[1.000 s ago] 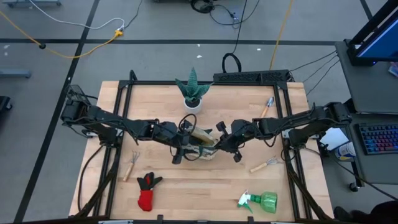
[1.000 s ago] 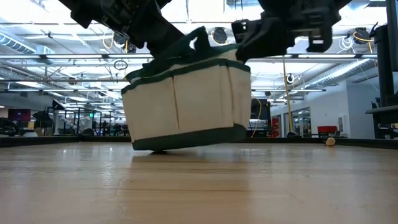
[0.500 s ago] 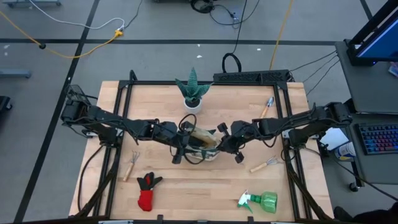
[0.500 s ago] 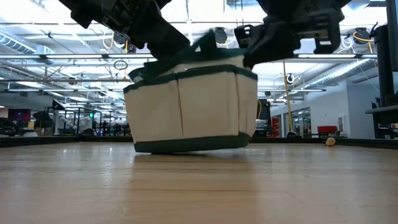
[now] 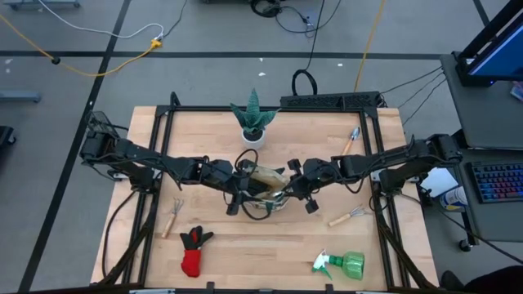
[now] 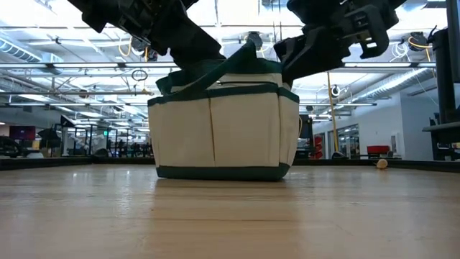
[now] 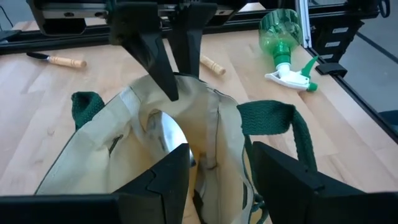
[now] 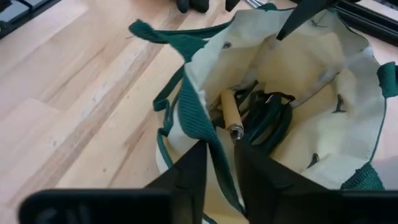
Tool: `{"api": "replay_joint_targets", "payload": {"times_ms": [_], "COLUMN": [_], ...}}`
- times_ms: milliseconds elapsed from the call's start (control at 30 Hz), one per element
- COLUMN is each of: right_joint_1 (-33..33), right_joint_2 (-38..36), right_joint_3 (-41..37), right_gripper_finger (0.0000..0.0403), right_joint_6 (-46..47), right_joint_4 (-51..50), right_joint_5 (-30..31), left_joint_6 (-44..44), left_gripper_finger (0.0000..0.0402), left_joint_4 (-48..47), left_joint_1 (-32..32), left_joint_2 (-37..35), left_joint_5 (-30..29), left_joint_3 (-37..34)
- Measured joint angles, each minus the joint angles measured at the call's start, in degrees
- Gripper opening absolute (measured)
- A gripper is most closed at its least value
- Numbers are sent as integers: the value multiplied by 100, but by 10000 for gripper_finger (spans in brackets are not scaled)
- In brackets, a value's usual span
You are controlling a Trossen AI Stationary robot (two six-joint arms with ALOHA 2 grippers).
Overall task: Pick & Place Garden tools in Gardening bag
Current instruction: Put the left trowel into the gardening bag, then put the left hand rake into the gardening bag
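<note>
High view: two dark arms meet over a small beige gardening bag (image 5: pixel 263 196) with green trim, standing at the middle of the wooden bench (image 5: pixel 327 245), just in front of a potted plant (image 5: pixel 252 118). The left gripper (image 5: pixel 238 194) is at the bag's left rim and the right gripper (image 5: pixel 295 186) at its right rim. In the left wrist view its jaws stand wide, straddling the rim fabric. In the right wrist view the right jaws are narrow, with the green-trimmed rim running between them; whether they pinch it or have just let go, I cannot tell.

My judgement is that the arms are spreading and steadying the bag's mouth, so the next move calls for freeing one gripper to fetch a loose tool. On the bench lie a hand rake (image 5: pixel 172 216), a red-black glove (image 5: pixel 193 250), a green spray bottle (image 5: pixel 343 264), a wooden-handled fork (image 5: pixel 350 216) and a small trowel (image 5: pixel 351 140).

Inside the bag, the right wrist view shows a wooden handle (image 8: pixel 229 114) and dark green-black handles, likely shears; the wooden-handled tool's metal blade shows near the bag's rim in the left wrist view.
</note>
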Motion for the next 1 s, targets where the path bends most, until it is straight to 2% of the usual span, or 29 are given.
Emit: {"api": "replay_joint_targets", "payload": {"times_ms": [167,300,433,600,800,1000], "right_joint_1": [9,13,38,180,485,828], "right_joint_2": [-13,-115,-329,-609,-751,-767], "right_joint_3": [0,0,0,4,4,4], "right_gripper_finger": [121,140,145,142,155,182], "right_joint_6": [119,121,155,539,675,685], "right_joint_4": [8,-5,8,0,4,-14], "right_joint_5": [0,0,-2,0,57,819], "left_joint_6": [-301,-474,-698,-1149,-2017,-2854], "left_gripper_finger": [177,177,177,177,177,177], "left_joint_4": [-11,-60,-349,-1031,-1880,-2091], "left_joint_1": [-4,-60,-178,-443,-797,-1161], "left_joint_2": [-23,-190,-445,-742,-864,-862], "left_joint_5": [0,-13,-68,-540,-792,-789], "left_joint_3": [0,0,0,4,7,2]}}
